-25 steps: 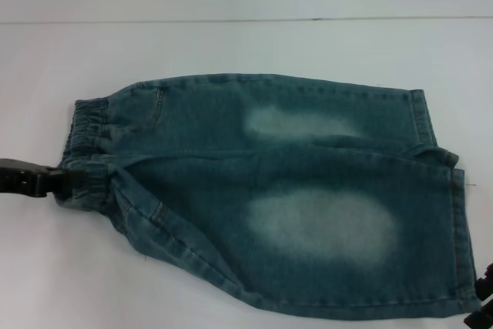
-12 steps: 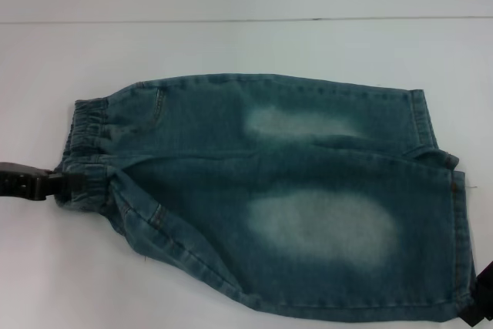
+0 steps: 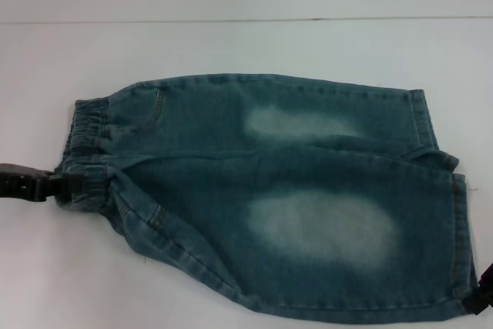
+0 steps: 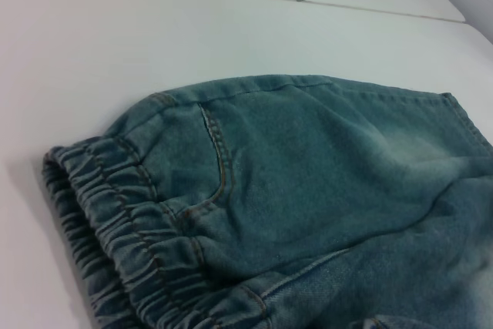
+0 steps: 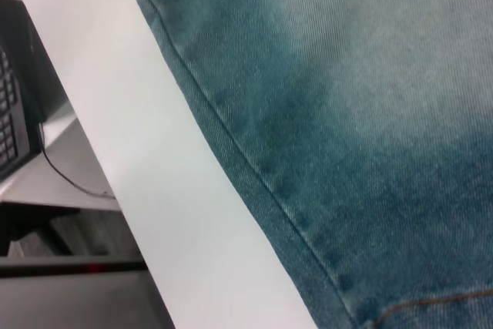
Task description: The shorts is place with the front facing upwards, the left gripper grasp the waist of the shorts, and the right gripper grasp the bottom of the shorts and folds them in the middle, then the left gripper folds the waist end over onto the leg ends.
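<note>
Denim in a washed blue-green, the shorts (image 3: 285,190) lie spread flat on the white desk (image 3: 231,44), not yet folded, the two legs lying side by side with the two pale faded patches showing on top. Taking the shorts as the landmark, the waist of the shorts (image 3: 86,152) forms their left end, a gathered elastic band, and the bottom of the shorts (image 3: 454,229) forms their right end, straight stitched hems side by side. The left gripper (image 3: 73,182) comes in from outside the waist end at the near corner of the band, its black tips touching the ruffled cloth and apparently pinching it, which suits the next step: that hold lets the near side be lifted and folded over the far leg. The left wrist view looks along the waistband (image 4: 131,244) and pocket seam but shows no fingers. The right gripper (image 3: 481,298) sits just off the near corner of the hems, only a dark sliver at the picture's edge; whether it is spread or pressed together I cannot tell. I judge the lengthwise fold and the crosswise fold not yet begun.
</note>
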Robot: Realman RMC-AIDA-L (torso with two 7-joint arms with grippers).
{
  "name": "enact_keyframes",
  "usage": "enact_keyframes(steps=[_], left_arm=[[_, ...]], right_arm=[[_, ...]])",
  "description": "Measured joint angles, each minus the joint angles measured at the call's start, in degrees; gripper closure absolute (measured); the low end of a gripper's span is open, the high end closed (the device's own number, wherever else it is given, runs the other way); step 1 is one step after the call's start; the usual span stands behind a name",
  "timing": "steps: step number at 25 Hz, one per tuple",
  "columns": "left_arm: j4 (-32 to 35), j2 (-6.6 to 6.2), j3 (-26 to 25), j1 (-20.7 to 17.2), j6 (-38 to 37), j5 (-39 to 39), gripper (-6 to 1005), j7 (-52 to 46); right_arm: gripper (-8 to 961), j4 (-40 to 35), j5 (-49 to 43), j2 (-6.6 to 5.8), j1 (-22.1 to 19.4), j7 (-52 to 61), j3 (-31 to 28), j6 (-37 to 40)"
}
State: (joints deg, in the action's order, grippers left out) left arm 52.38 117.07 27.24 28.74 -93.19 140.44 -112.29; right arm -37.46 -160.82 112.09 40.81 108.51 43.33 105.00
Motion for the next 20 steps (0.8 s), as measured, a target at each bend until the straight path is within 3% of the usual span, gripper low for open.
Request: enact_keyframes(steps=[3, 7, 13, 16, 20], left_arm=[[0.00, -0.05, -0.36, 0.00, 0.12, -0.01, 963, -0.76], [0.09, -0.21, -3.34, 0.06, 0.53, 0.00, 962, -1.35], [0.26, 0.07, -6.78, 0.42, 3.08, 0.00, 961, -1.46], [0.20, 0.65, -7.94, 0.55, 4.86, -1.20, 960, -1.48], [0.08, 1.79, -8.20, 0.39, 8.35, -5.45, 959, -1.33]], right_arm=[[917, 0.25, 0.13, -0.69, -0.73, -0.86, -3.44, 0.00], [952, 0.41, 1.64, -1.97, -1.73, -2.99, -12.81, -0.07], [953, 1.32, 14.37, -2.31, -5.02, -3.72, -19.47, -4.86], [952, 3.10, 22.13, -1.70, -6.96, -3.96, -20.01, -10.45], [951, 4.73, 31.15, 0.42, -9.53, -6.43, -20.31, -19.60]])
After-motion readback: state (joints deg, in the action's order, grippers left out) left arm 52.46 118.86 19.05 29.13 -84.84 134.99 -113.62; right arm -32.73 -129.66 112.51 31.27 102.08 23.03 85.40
